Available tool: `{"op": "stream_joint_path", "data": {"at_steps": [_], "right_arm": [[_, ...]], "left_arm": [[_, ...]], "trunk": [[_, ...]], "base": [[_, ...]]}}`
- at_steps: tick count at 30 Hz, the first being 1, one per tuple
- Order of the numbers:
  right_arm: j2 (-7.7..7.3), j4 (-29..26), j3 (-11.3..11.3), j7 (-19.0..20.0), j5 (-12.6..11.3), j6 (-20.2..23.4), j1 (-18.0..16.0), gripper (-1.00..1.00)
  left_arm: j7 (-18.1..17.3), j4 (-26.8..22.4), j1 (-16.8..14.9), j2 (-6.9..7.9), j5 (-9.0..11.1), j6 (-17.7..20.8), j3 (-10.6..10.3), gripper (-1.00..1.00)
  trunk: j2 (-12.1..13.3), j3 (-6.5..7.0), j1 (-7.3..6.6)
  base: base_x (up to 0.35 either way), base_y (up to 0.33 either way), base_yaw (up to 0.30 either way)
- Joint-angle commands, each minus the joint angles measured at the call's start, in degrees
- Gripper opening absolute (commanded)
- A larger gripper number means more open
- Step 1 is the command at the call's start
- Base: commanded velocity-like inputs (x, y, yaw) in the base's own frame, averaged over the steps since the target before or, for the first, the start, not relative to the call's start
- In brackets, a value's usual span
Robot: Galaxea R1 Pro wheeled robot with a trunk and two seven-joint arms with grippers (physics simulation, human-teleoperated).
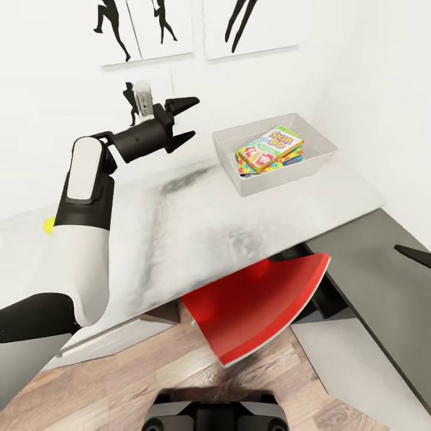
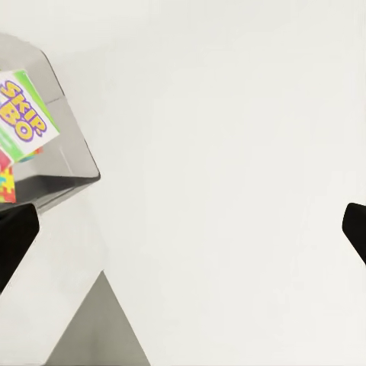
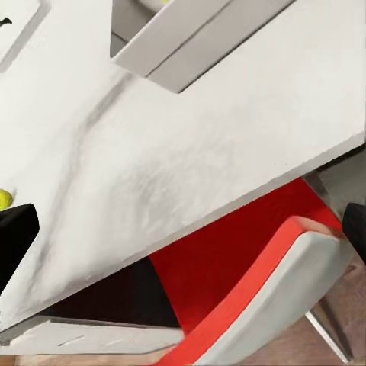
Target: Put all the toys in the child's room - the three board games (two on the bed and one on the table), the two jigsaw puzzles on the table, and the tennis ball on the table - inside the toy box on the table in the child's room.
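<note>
Now left claw [image 1: 187,121] hangs spread and empty beside the box [image 1: 230,157] holding SKIP BO [image 1: 270,148]; ball [image 1: 48,225] sits far-left on worktop [image 1: 197,224], so swing back, descend straight, pinch centred.

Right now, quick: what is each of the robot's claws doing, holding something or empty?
Left gripper: open, empty, raised above the table beside the toy box.
Right gripper: open, empty.

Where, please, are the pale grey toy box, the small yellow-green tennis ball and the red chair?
Pale grey toy box [image 1: 230,157]: head view, on its near left wall.
Small yellow-green tennis ball [image 1: 48,225]: head view, on the part showing beside the left arm.
Red chair [image 1: 257,305]: head view, on the middle of its backrest.
</note>
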Motion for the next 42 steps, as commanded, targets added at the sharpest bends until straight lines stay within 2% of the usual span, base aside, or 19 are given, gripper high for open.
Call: {"op": "stream_joint_path", "data": {"at_steps": [1, 8, 11, 12, 15, 16, 18, 21, 22, 26, 27, 30, 31, 33, 34, 37, 38, 41, 42], "right_arm": [[-0.19, 0.0, 0.2, 0.1, 0.2, 0.2, -1.3, 1.00], [-0.98, 0.0, 3.1, -1.8, -0.1, 0.2, -8.1, 1.00], [-1.16, 0.0, 5.6, -4.9, -0.3, 0.2, -12.8, 1.00], [-1.16, 0.0, 5.6, -4.9, -0.3, 0.2, -12.8, 1.00], [-1.26, 0.1, 9.7, -8.5, -1.1, 0.2, -17.4, 1.00], [-1.26, 0.1, 9.7, -8.5, -1.1, 0.2, -17.4, 1.00], [-1.26, 0.1, 12.9, -10.6, -2.5, 0.2, -20.5, 1.00], [-0.85, 0.4, 17.9, -15.1, -5.1, 0.2, -25.5, 1.00], [-0.85, 0.4, 17.9, -15.1, -5.1, 0.2, -25.5, 1.00], [0.58, 0.6, 24.4, -24.9, -9.6, 0.2, -31.8, 1.00], [0.58, 0.6, 24.4, -24.9, -9.6, 0.2, -31.8, 1.00], [3.20, 0.7, 29.9, -34.0, -14.1, 0.2, -37.3, 1.00], [3.20, 0.7, 29.9, -34.0, -14.1, 0.2, -37.3, 1.00], [5.39, 0.8, 34.2, -40.8, -17.1, 0.2, -41.0, 1.00], [5.39, 0.8, 34.2, -40.8, -17.1, 0.2, -41.0, 1.00], [9.15, 1.0, 39.8, -51.4, -21.5, 0.2, -45.6, 1.00], [9.15, 1.0, 39.8, -51.4, -21.5, 0.2, -45.6, 1.00], [13.92, 1.2, 43.1, -61.0, -26.1, 0.2, -48.4, 1.00], [13.92, 1.2, 43.1, -61.0, -26.1, 0.2, -48.4, 1.00]], "left_arm": [[-0.8, -0.3, 0.6, 0.04, -0.6, 0.3, 0.3, 1.00], [-1.3, -3.0, 4.4, 0.64, -0.7, 0.4, 0.5, 1.00], [-1.4, -4.4, 6.1, 0.80, -0.7, 0.4, 0.6, 1.00], [-1.4, -4.4, 6.1, 0.80, -0.7, 0.4, 0.6, 1.00], [-1.5, -5.6, 7.1, 1.01, -0.7, 0.4, 1.1, 1.00], [-1.5, -5.6, 7.1, 1.01, -0.7, 0.4, 1.1, 1.00], [-1.5, -6.3, 7.8, 1.50, -0.6, 0.4, 1.4, 1.00], [-1.6, -7.8, 9.8, 3.16, -0.4, 0.4, 1.6, 1.00], [-1.6, -7.8, 9.8, 3.16, -0.4, 0.4, 1.6, 1.00], [-1.7, -10.2, 13.2, 6.50, -0.1, 0.4, 3.4, 1.00], [-1.7, -10.2, 13.2, 6.50, -0.1, 0.4, 3.4, 1.00], [-1.8, -11.6, 15.2, 9.25, 0.1, 0.4, 5.7, 1.00], [-1.8, -11.6, 15.2, 9.25, 0.1, 0.4, 5.7, 1.00], [-2.1, -12.5, 16.6, 11.16, 0.3, 0.4, 7.1, 1.00], [-2.1, -12.5, 16.6, 11.16, 0.3, 0.4, 7.1, 1.00], [-3.1, -13.9, 18.8, 13.83, 1.2, 0.3, 9.2, 1.00], [-3.1, -13.9, 18.8, 13.83, 1.2, 0.3, 9.2, 1.00], [-3.8, -15.0, 20.6, 16.29, 2.6, 0.4, 11.0, 1.00], [-3.8, -15.0, 20.6, 16.29, 2.6, 0.4, 11.0, 1.00]], "trunk": [[-0.1, 0.00, 0.04], [-0.1, 0.49, 0.04], [-0.1, 0.68, 0.04], [-0.1, 0.74, 0.04], [-0.1, 0.92, 0.04], [-0.1, 0.98, 0.04], [-0.1, 1.09, 0.04], [-0.1, 1.25, 0.04], [-0.1, 1.30, 0.04], [-0.1, 1.48, 0.04], [-0.1, 1.53, 0.04], [-0.1, 1.65, 0.04], [-0.1, 1.69, 0.04], [-0.1, 1.76, 0.04], [-0.1, 1.80, 0.04], [-0.1, 1.90, 0.04], [-0.1, 1.93, 0.04], [-0.1, 2.01, 0.04], [-0.1, 2.02, 0.04]], "base": [[-0.001, 0.000, 0.205], [0.000, 0.000, 0.215], [0.000, 0.000, 0.230], [0.000, 0.000, 0.234], [0.000, 0.000, 0.242], [0.000, 0.000, 0.246], [0.000, 0.000, 0.250], [0.000, 0.000, 0.258], [0.000, 0.000, 0.260], [0.000, 0.000, 0.265], [0.000, 0.000, 0.267], [0.000, 0.000, 0.270], [0.000, 0.000, 0.272], [0.000, 0.000, 0.274], [0.000, 0.000, 0.274], [0.000, 0.000, 0.276], [0.000, 0.000, 0.277], [0.000, 0.000, 0.274], [0.000, 0.000, 0.264]]}}
